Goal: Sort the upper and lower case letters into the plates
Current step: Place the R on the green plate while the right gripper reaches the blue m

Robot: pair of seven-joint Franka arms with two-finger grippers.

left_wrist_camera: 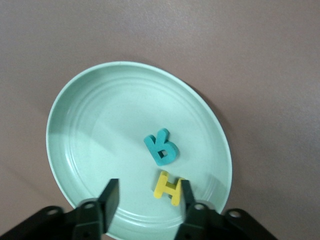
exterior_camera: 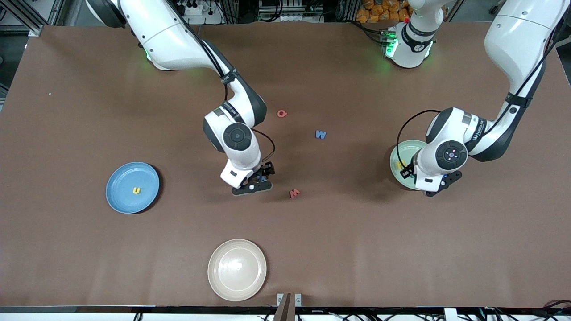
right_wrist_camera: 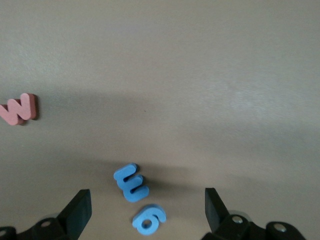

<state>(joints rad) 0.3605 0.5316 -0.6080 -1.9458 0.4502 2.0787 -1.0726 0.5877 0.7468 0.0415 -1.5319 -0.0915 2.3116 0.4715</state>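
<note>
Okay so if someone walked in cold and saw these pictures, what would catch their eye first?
Probably the two white arms: the right end effector hangs open over a blue m and blue g mid-table, and the left end effector hangs open over the pale green plate holding a teal R and yellow H. Next, the blue plate with its yellow u, toward the right arm's end.

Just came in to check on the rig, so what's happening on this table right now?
Two arms are sorting small letters into plates. The left gripper hangs open over the pale green plate, which holds the teal R and yellow H. The right gripper is open over the blue m and blue g on the table. The blue plate holds the yellow u. The blue W, red M and red Q lie loose on the table.
</note>
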